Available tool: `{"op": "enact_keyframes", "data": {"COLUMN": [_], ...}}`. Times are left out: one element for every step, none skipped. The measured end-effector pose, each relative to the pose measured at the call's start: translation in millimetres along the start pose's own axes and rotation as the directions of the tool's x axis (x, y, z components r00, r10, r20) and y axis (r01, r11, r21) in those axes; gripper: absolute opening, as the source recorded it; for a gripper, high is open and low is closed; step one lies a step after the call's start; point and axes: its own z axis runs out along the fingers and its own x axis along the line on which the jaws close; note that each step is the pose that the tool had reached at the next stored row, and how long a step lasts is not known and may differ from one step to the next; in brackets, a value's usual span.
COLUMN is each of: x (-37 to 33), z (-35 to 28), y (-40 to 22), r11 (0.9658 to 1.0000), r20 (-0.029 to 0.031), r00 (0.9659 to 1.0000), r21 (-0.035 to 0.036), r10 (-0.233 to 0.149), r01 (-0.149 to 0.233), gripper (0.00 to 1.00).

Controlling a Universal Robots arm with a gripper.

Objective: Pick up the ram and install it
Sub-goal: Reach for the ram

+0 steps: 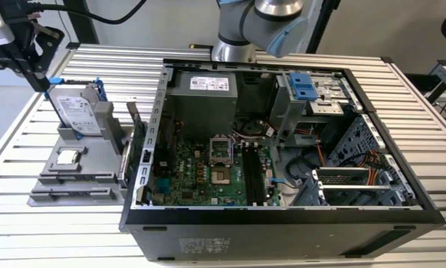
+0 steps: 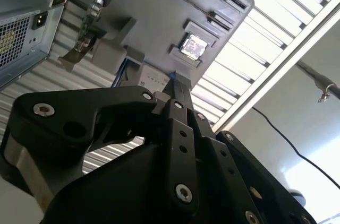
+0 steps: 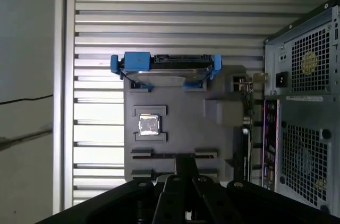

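A slatted aluminium table (image 1: pixel 51 234) is carrying the whole job. Nearest in the exterior view, an open PC case (image 1: pixel 283 215) is lying on its side with its motherboard (image 1: pixel 200 167) facing up. The long black memory slots (image 1: pixel 251 173), toward three o'clock on the board, are looking empty, so nothing seems to be installed yet.

At nine o'clock of the case, a grey parts tray (image 1: pixel 89 151) is sitting just beside it. A green expansion card (image 1: pixel 137 145) is standing upright between the two. In the first wrist view, a thin dark strip is lying edge-on in a holder groove at the tray's near end, and I am taking this to be the ram (image 3: pixel 159 155). Beyond it a processor chip (image 1: pixel 66 158) is resting in its pocket, and farther still a hard drive (image 1: pixel 77 111) in a blue bracket is standing upright.

The gripper (image 1: pixel 39 84) is hanging at ten o'clock of the exterior view, near the hard drive's upper edge and well apart from the ram. Its fingers (image 3: pixel 184 163) are meeting in a single tip, and nothing is showing between them in both wrist views.

By my judgement the task is standing at its very start, with both the pick-up and the seating in a slot waiting to be done.
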Motion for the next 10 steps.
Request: {"op": "enact_keyframes", "data": {"x": [0.0,0.0,0.1,0.1,0.1,0.2,0.2,0.3,0.3,0.4], "z": [-0.1,-0.1,-0.2,-0.2,-0.2,-0.3,-0.3,-0.3,-0.4,-0.4], "y": [-1.1,-2.3,-3.4,-4.4,-5.6,-6.6,-7.8,-8.9,-10.0,-11.2], "r11": [1.0000,1.0000,1.0000,1.0000,1.0000,1.0000,1.0000,1.0000,1.0000,1.0000], "r20": [-0.0001,0.0000,0.0000,-0.0001,-0.0001,0.0000,0.0000,0.0000,0.0000,0.0000], "r00": [1.0000,1.0000,1.0000,1.0000,1.0000,1.0000,1.0000,1.0000,1.0000,1.0000], "r21": [0.0000,0.0000,0.0000,0.0000,0.0000,0.0000,0.0000,0.0000,0.0000,0.0000], "r10": [0.000,0.000,0.000,0.000,0.000,0.000,0.000,0.000,0.000,0.000], "r01": [0.000,0.000,0.000,0.000,0.000,0.000,0.000,0.000,0.000,0.000], "gripper": [0.00,0.00,0.00,0.00,0.00,0.00,0.00,0.00,0.00,0.00]}}
